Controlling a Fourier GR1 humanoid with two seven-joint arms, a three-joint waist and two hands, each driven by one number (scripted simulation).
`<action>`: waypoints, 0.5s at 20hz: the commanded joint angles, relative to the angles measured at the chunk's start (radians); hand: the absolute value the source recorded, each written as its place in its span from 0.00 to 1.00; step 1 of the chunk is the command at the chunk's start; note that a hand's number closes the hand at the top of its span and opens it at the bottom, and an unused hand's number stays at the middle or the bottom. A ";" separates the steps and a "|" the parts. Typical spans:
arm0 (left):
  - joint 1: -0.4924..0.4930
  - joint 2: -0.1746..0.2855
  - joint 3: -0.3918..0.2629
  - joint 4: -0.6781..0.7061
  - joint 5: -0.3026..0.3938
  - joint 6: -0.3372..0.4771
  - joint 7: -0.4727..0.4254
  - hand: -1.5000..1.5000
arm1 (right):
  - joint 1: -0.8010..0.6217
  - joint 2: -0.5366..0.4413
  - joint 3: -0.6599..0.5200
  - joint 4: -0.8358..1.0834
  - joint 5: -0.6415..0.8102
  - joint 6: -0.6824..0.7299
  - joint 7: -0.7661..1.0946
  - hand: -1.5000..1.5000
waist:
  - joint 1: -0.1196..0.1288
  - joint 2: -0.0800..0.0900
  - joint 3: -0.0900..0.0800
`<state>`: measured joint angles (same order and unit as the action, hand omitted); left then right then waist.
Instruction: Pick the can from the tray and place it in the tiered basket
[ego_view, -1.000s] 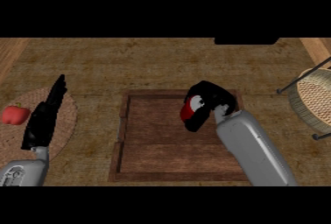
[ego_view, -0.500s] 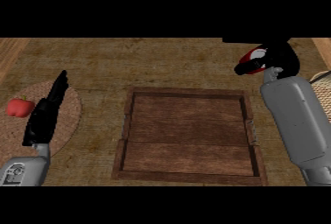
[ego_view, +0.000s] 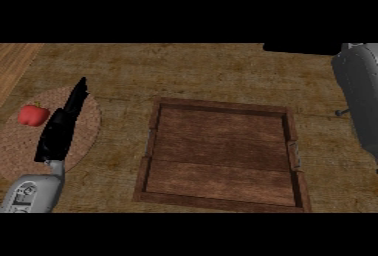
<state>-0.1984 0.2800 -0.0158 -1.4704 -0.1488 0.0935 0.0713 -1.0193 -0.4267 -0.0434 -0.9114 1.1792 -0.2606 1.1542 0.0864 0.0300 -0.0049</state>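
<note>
Left hand (ego_view: 57, 132): at the view's left, resting. Fingers are straight and together, pointing up-view, holding nothing. It sits over the right part of a round woven mat (ego_view: 18, 150).

Small red fruit (ego_view: 32, 114) lies on the mat, just left of the hand and not touching it.

Right forearm (ego_view: 360, 95): a grey tube along the right edge, running up past the top of the view. The right hand itself is out of view, so I can't tell its fingers or what it has hold of.

Wooden tray (ego_view: 221, 106): centre of the counter (ego_view: 184, 70), between the two arms, raised rim, plank floor fully visible.

Can: shows nowhere in the view, so I can't tell where it is.

Dark block (ego_view: 299, 48) at the top edge near the right forearm, can't identify it.
</note>
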 joint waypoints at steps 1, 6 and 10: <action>-0.018 -0.005 0.004 0.020 -0.001 0.004 -0.002 0.50 | -0.117 -0.031 -0.012 0.115 0.175 -0.092 0.230 1.00 | 0.003 0.002 0.001; -0.018 0.002 0.014 0.026 -0.001 0.000 0.012 0.50 | -0.244 -0.023 -0.042 0.268 0.265 0.039 0.269 1.00 | -0.013 -0.009 0.003; 0.021 -0.006 0.009 0.031 -0.013 0.009 -0.037 0.50 | -0.286 -0.025 -0.124 0.323 0.253 -0.060 0.220 1.00 | -0.015 -0.009 0.004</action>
<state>-0.2062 0.2795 -0.0029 -1.4358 -0.1543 0.0967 0.0574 -1.2385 -0.4623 -0.1222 -0.6555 1.4082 -0.2483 1.1908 0.0702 0.0221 -0.0021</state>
